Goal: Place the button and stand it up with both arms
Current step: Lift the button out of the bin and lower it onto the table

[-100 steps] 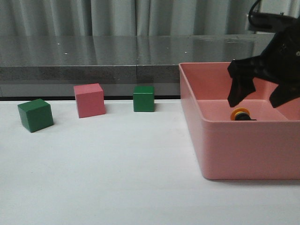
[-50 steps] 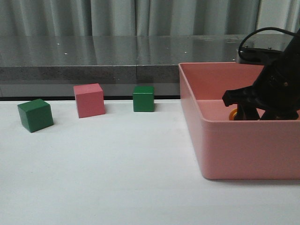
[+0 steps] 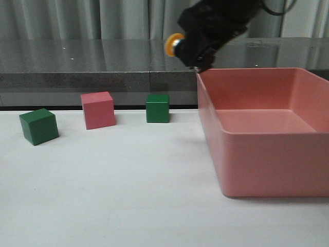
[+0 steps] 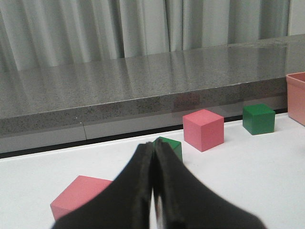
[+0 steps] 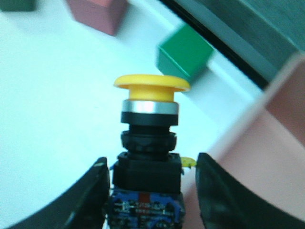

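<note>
Right gripper (image 3: 193, 49) holds button (image 3: 173, 45) above white table (image 3: 128, 190).

No readable text, label, brand, number or sign shows in any view. The blue-clear base of the small yellow-capped push-button switch (image 5: 145, 210) carries faint marks in the right wrist view, too blurred to make out. The cubes and the pink bin are plain.

Bulky black arm (image 3: 216, 25), dark tapered tool (image 4: 155, 191)
</note>
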Motion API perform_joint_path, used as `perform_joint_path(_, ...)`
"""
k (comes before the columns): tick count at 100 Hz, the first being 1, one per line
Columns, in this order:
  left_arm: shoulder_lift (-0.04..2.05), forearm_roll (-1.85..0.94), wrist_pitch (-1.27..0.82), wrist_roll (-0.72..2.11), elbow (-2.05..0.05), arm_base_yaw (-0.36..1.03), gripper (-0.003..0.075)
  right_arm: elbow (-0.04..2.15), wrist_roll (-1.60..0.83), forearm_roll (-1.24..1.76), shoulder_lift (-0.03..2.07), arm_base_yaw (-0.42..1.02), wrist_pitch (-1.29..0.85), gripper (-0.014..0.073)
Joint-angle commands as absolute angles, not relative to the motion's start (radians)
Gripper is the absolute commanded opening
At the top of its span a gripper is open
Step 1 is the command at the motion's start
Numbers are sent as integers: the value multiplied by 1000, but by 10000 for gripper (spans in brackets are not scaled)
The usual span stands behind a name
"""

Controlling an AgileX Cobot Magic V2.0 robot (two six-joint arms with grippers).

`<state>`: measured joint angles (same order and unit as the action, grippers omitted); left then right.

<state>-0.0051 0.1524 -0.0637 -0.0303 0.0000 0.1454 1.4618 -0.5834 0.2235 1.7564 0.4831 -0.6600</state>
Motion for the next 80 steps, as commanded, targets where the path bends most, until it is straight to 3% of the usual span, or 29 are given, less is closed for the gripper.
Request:
perform_joint_path(1,-36,148,14,-34,46,141,-20,1544,-763,232,1769,543,-679,55)
perform_joint_path(23,-36,148,14,-34,46,141,-20,1650,-941,246,1951,647,-694,55)
perform_joint_path(53,-36,148,14,-34,46,141,-19,1704,-1027,246,2081,685,-696,76)
perform_joint_path(62,-36,148,14,-34,46,141,-20,1704,-1027,246,2086,685,-707,178)
perform_joint_path(80,-36,148,14,-34,46,141,-20,1704,-1024,247,2086,684,-712,528)
